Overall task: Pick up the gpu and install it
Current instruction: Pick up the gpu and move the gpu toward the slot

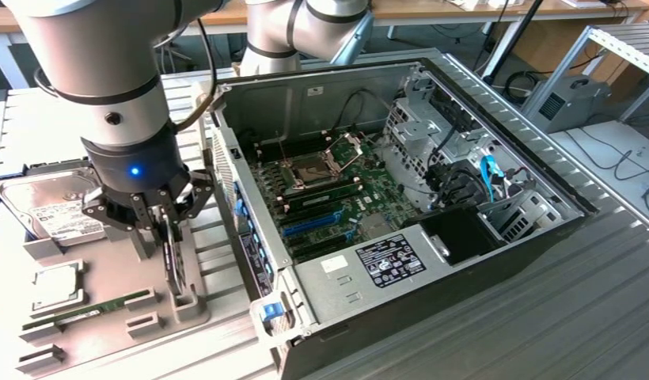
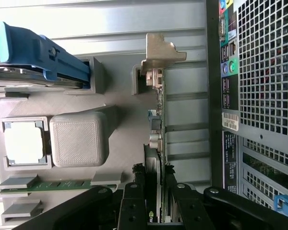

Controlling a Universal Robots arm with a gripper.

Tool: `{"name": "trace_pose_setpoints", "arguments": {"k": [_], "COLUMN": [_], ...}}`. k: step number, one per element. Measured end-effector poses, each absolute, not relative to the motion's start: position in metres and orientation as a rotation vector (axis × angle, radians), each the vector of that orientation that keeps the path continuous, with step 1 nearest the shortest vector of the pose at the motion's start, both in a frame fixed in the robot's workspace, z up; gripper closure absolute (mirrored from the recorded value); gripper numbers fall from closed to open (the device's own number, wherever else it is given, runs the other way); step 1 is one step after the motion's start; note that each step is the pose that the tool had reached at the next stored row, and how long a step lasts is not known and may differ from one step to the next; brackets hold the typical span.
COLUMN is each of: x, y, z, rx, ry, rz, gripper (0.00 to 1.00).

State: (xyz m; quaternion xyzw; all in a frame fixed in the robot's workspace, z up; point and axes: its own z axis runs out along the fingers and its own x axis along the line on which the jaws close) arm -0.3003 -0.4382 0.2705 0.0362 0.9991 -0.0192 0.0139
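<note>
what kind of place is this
Probably a robotics lab or test workshop: a robot arm stands over a tray of computer parts beside an open PC case, with desks behind.

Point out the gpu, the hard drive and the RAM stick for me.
gpu [image 2: 157, 128], wrist view, on the card's top edge.
hard drive [image 1: 61, 215], exterior view, on its white label.
RAM stick [image 1: 90, 309], exterior view, on the green strip's middle.

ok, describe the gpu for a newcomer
The grey parts tray lies to the exterior view's left of the open PC case. The gpu is the thin card standing on edge there with a silver end bracket, which the RAM stick lacks.
</note>
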Motion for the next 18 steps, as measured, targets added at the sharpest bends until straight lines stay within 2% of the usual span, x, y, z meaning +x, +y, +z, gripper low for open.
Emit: {"name": "trace_pose_setpoints", "arguments": {"k": [14,18], "x": [-0.300,-0.300], "y": [-0.438,-0.436], "z": [0.279,0.298], "rx": [0.113,0.113], "ry": [3.111,3.111], "rz": [-0.060,-0.060], "gripper": [0.74,0.74]}}
